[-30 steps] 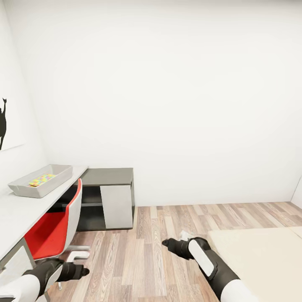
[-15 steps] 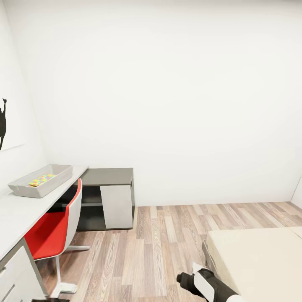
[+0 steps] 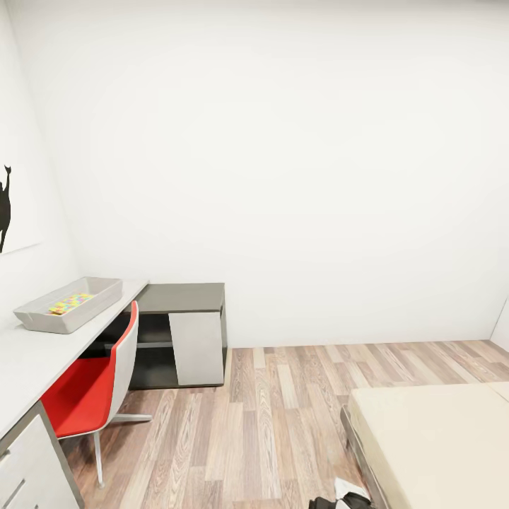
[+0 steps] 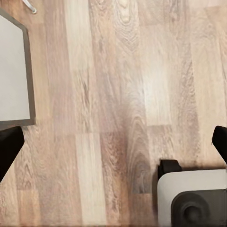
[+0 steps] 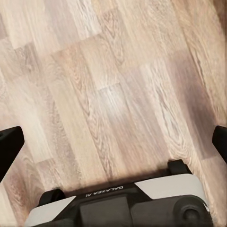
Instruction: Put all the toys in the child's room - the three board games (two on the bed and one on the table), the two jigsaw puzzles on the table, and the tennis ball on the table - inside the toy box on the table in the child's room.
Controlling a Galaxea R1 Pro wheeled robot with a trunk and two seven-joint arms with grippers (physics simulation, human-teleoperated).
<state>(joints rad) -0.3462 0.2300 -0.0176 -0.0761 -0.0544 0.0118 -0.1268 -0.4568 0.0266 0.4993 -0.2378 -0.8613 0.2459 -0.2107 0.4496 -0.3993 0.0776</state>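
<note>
Head view high, facing wall; both wrist views downward, sharing floor (image 4: 118, 94).

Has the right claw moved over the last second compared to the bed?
Yes. The right claw has dropped toward the picture's lower edge, beside the near corner of the cream flat-topped bed; the bed and the red-and-white swivel chair kept their places.

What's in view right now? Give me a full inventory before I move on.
Toy box: one, grey, on the table, colourful pieces inside.
Table: one, white top, along the left wall.
Chair: one, red seat, white shell, pushed up to the table.
Cabinet: one, dark grey with a light door, against the far wall.
Bed: one, cream, lower right.
Wall art: one, black silhouette, left wall.
Floor: wood planks.
Left gripper: open, over the floor.
Right gripper: open, over the floor.
</note>
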